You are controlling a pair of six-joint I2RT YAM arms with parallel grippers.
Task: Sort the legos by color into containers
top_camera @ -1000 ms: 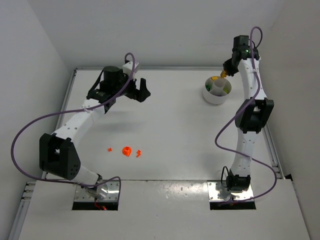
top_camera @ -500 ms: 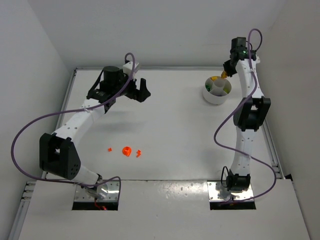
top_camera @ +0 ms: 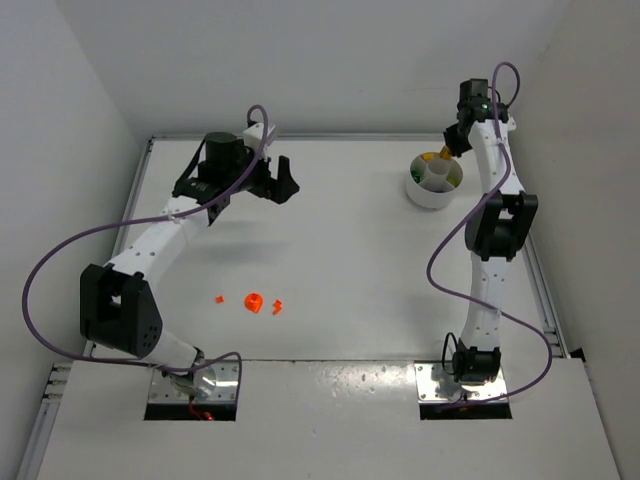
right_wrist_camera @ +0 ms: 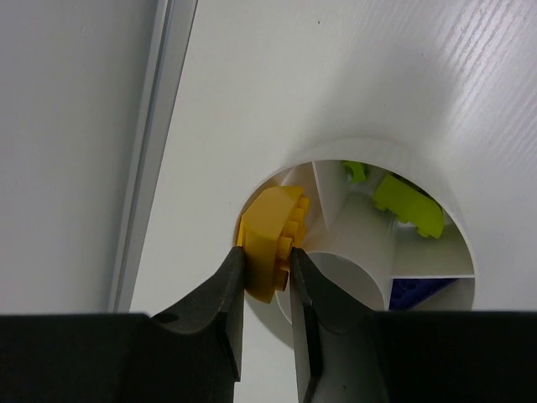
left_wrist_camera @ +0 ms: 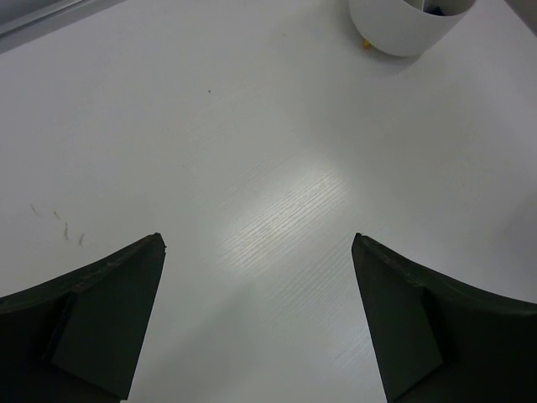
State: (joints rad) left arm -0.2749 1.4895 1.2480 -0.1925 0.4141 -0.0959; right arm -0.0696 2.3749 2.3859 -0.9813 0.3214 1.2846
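Above the dish's (top_camera: 432,196) rim, the right gripper (right_wrist_camera: 267,257), barely parted, pinches a yellow lego (right_wrist_camera: 270,231), studs facing the centre well (right_wrist_camera: 348,277).

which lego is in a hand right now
The yellow plastic lego brick, pinched in the right hand over the round white dish; the orange bits lie loose on the table.

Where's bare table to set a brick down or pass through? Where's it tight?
Free: table middle between left fingers and white dish; also the stretch between the orange-red bricks and the right arm. Tight: over the dish, where the right fingers hold a yellow brick.
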